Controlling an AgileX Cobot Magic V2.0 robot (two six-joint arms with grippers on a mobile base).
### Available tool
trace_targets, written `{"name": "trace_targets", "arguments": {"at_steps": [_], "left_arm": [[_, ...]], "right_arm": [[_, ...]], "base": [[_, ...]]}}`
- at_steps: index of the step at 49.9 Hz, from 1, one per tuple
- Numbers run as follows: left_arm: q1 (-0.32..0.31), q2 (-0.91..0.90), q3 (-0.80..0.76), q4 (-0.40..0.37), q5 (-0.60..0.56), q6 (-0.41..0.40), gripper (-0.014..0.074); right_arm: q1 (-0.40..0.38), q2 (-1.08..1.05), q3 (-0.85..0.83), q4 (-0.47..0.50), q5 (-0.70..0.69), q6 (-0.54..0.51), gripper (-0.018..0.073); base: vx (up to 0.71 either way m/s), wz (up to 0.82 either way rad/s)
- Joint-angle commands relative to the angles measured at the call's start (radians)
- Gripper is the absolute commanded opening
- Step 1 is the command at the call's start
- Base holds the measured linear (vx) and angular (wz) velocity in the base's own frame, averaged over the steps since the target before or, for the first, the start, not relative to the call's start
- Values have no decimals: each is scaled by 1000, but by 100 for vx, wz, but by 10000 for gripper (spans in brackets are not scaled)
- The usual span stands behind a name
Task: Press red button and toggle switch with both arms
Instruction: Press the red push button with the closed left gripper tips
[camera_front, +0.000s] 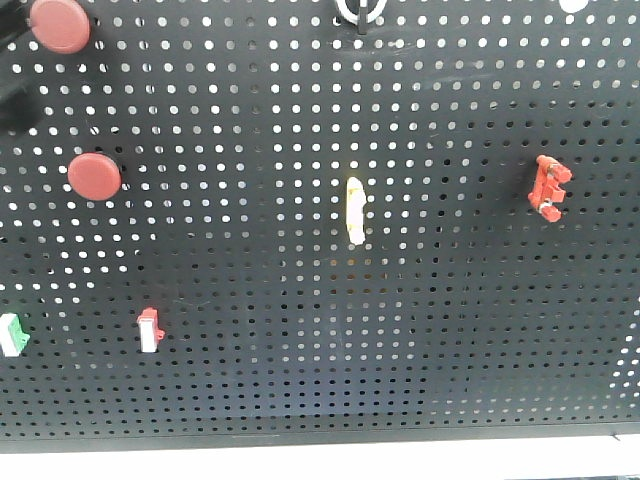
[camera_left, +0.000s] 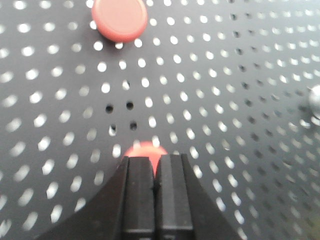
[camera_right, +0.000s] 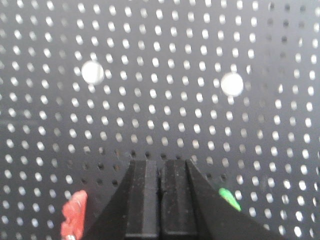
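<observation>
Black pegboard (camera_front: 300, 300) fills the front view, and only this view shows the whole layout. An upper red button (camera_front: 60, 25) and a lower red button (camera_front: 94, 177) sit at the far left. A yellow switch (camera_front: 354, 210) is near the middle, and the toggle switch (camera_front: 549, 188) is well off to the right. Lower down are a rocker (camera_front: 149, 329) and a green switch (camera_front: 12, 335). A dark blurred shape (camera_front: 14, 100) lies at the left edge between the two buttons. I cannot tell what it is.

From the left wrist, the left pincer (camera_left: 155, 160) has its jaws pressed together, holding nothing. A red button (camera_left: 145, 149) lies directly ahead of the tips, which hide its near edge. Whether they touch it cannot be judged. A far button (camera_left: 120, 19) sits well ahead and slightly left of the pincer. I cannot match either to the front view's pair. A blurred silver thing (camera_left: 315, 102) shows at the right edge.

From the right wrist, the right pincer (camera_right: 160, 165) is likewise closed on nothing. The toggle switch (camera_right: 75, 220) lies to its left, back beside the jaw and apart from it. A green blur (camera_right: 230, 198) lies just right of the pincer. Two large white discs sit on the board ahead.
</observation>
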Motion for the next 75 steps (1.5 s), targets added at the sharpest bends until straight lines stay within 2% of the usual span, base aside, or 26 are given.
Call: {"name": "trace_targets", "arguments": {"at_steps": [1,16,56,67,75], "left_arm": [[-6,31,-75,-6,-66,-12,2],[-6,103,-113,-13,-52,-13,2],[-4,126,-113,-13,-83,-9,2],[-4,6,-113,-13,113,-10,2],[-4,-83,-112,-13,184,-9,2]], "right_arm": [[0,-1,-34,-1,-83,-2,0],[0,-1,-34,0,-91,-2,0],[0,-1,-34,0,-91,-2,0],[0,-1,-34,2,-84,-2,0],[0,-1,-34,0,-87,-2,0]], "base": [[0,0],[0,0],[0,0],[0,0],[0,0]]}}
